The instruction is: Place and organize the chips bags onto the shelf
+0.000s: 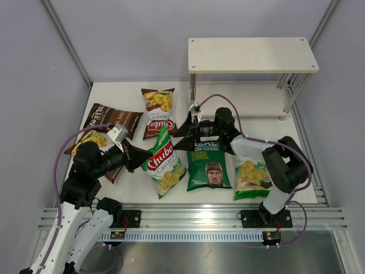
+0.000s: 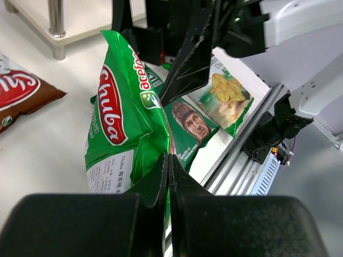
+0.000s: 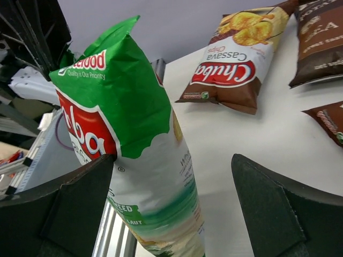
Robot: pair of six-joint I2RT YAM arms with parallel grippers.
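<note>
Your left claw (image 2: 169,160) is clenched on the glossy green Chuba bag (image 1: 164,162), which stands upright just ahead of it. Your right claw (image 3: 171,160) gapes wide, that crinkled bag just ahead of its fingers. A dark green face bag (image 1: 209,168) lies flat beneath it, and the beige wooden shelf (image 1: 251,54) stands behind.

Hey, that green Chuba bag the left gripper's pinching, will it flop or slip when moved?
Likely light: the bag stands up from just an edge pinch by the left gripper. Its top looks bent, so probably floppy. The glossy film may slip.
</note>
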